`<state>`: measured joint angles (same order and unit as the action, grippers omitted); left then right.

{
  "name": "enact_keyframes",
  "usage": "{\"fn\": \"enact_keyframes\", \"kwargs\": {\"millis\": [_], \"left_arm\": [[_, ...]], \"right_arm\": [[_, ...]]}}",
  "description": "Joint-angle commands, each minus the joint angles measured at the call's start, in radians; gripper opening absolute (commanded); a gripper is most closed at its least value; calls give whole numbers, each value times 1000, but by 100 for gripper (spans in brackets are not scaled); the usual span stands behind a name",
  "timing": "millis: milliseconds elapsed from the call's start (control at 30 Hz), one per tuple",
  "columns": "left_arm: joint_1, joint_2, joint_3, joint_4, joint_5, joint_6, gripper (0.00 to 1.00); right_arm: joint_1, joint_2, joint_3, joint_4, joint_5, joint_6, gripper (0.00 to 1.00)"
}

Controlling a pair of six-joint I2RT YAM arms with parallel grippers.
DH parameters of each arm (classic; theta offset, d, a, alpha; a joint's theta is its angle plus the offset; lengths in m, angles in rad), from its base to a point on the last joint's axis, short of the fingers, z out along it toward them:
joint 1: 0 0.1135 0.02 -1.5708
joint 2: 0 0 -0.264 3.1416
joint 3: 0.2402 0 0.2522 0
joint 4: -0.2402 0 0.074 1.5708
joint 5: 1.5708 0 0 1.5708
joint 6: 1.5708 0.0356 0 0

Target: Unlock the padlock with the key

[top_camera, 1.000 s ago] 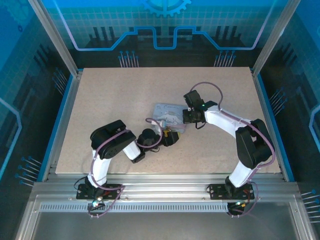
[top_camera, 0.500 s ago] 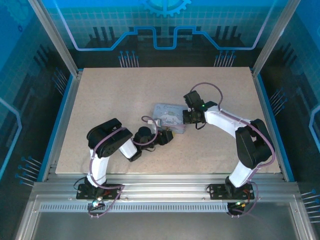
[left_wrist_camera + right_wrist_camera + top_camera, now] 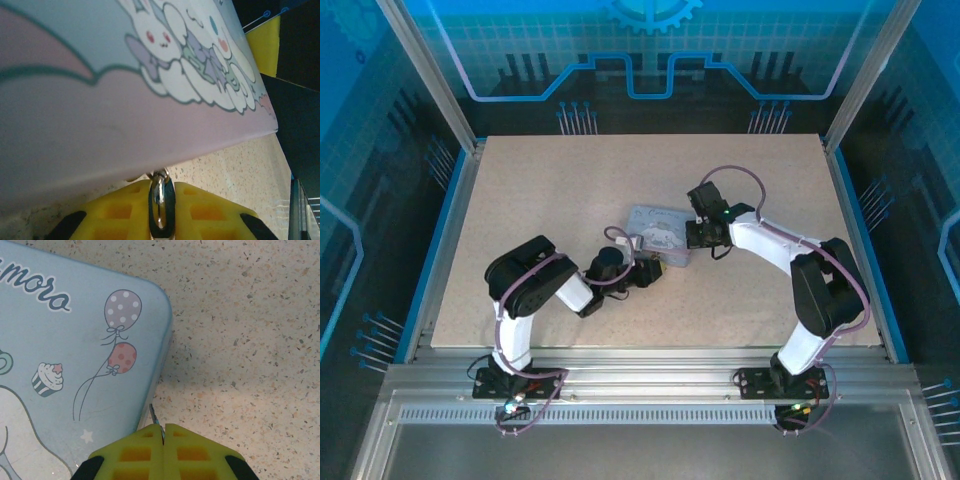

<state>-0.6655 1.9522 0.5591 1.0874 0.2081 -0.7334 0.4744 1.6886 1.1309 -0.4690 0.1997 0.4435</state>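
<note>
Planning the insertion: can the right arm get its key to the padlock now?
Probably not straight across: the tin lies between the right gripper, shut on the key, and the padlock pinched by the left gripper.

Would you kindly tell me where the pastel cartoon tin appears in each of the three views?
Top external: the tin lies mid-table, between the left end effector and the right end effector.
Left wrist: the tin spans the upper left, cartoon print showing, above yellow fingers.
Right wrist: its balloon-printed corner occupies the left side, above yellow fingers.
Shared landmark: the speckled tabletop.
</note>
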Motion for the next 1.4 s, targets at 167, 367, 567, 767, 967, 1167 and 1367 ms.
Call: {"fn": "enact_keyframes", "kwargs": {"millis": [167, 367, 567, 767, 967, 1167, 1367], "left_arm": [[14, -109, 59, -351, 63, -12, 5], [14, -144, 85, -442, 75, -29, 5], [14, -128, 91, -414, 90, -85, 9], [14, -144, 110, -416, 50, -127, 7], [15, -162, 156, -458, 26, -173, 7], [15, -171, 199, -481, 20, -203, 7], [15, -172, 217, -469, 23, -227, 8]], "right_arm": [[-44, 7, 11, 4, -55, -35, 0], [-48, 92, 116, -11, -76, -66, 0], [-49, 163, 211, -28, -105, -91, 0], [-65, 137, 194, -45, -97, -96, 0], [-110, 7, 87, -31, -105, -79, 0], [-150, -180, -54, 10, -173, -34, 0], [-194, -383, -244, 149, -335, 62, 0]]}}
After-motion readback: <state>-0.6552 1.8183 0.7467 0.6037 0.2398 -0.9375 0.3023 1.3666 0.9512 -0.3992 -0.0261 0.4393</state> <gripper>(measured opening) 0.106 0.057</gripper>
